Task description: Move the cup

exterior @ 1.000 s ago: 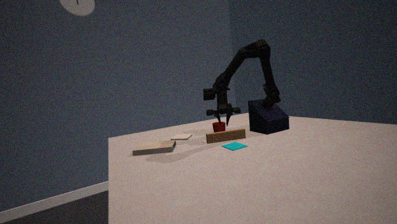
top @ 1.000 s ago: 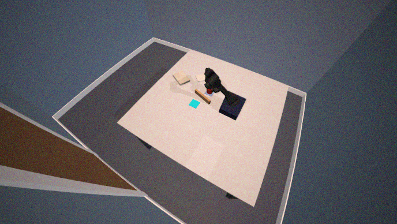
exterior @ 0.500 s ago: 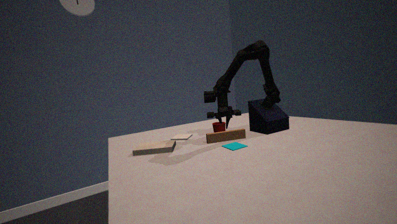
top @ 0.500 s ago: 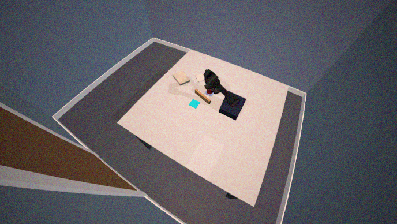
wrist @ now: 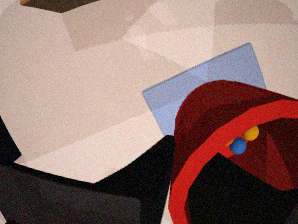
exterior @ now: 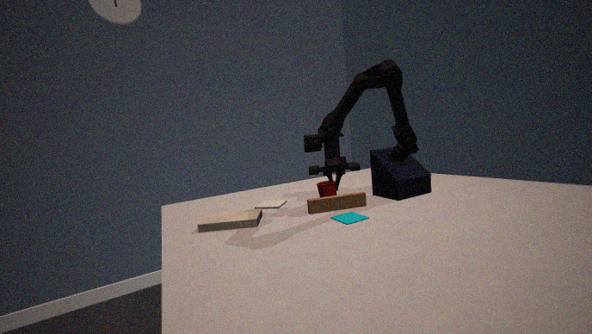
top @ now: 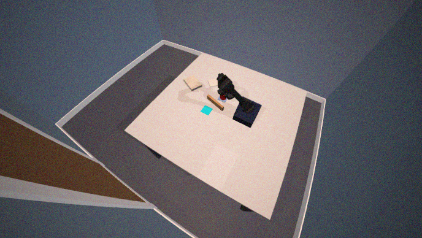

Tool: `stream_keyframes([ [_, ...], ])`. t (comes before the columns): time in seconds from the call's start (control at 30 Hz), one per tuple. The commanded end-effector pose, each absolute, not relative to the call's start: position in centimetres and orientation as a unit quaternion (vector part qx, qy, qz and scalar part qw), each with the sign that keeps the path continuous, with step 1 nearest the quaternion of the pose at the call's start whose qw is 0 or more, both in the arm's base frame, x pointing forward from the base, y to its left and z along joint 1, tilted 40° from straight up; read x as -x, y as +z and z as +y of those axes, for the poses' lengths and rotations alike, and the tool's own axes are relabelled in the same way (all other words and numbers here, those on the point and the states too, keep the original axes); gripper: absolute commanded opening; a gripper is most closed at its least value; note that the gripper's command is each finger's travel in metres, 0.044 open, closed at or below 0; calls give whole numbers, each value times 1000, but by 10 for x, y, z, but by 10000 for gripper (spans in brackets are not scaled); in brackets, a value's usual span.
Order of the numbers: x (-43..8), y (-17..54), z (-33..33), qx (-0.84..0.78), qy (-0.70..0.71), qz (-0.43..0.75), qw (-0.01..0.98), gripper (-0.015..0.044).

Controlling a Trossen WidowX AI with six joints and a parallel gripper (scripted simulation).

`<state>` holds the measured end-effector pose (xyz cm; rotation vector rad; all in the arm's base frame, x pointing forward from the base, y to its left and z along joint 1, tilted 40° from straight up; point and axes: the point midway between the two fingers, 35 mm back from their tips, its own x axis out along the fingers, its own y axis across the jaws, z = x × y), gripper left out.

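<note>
Cup gripped at its wall, carry to the other pad not yet made

The red cup (top: 222,97) (exterior: 326,189) (wrist: 215,105) is directly below the jaws, at the pale blue pad (top: 219,100) (wrist: 220,65). The gripper (top: 225,93) (exterior: 335,188) (wrist: 180,144) is nearly closed, pinching the cup's wall with one finger inside the rim and the other outside. A blue marble (wrist: 238,145) and a yellow marble (wrist: 251,132) show within; any others are mostly hidden. The cup leans a little, and whether its base is raised cannot be told.

The grasp appears made; lifting, carrying, setting down and release remain. The likely goal, the cyan pad (top: 207,110) (exterior: 349,218), lies beyond the wooden bar (top: 215,102) (exterior: 336,203) (wrist: 60,6) from the jaws, so the cup should go over it, kept level.

On the jaws' side away from the dark base (top: 256,107) (exterior: 402,182) lie a thin pale tile (top: 212,83) (exterior: 270,204) and, farther out, a tan slab (top: 192,83) (exterior: 230,220). Under everything is a pale tabletop (top: 184,135) (exterior: 387,267), with blue-grey walls (exterior: 215,86) and a round clock (exterior: 120,10) well beyond the jaws.
</note>
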<state>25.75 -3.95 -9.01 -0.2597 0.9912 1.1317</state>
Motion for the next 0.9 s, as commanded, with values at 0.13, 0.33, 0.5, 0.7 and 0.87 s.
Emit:
stream_keyframes([
  [0.13, -258, -70, -59, 123, 510, 449, 723, 0],
  [0.33, -256, -50, -75, 121, 510, 449, 724, 0],
  [0.5, -253, -38, -83, 120, 511, 449, 724, 0],
  [0.7, -253, -40, -82, 116, 508, 448, 726, 0],
  [0.87, -253, -40, -82, 116, 508, 448, 726, 0],
])
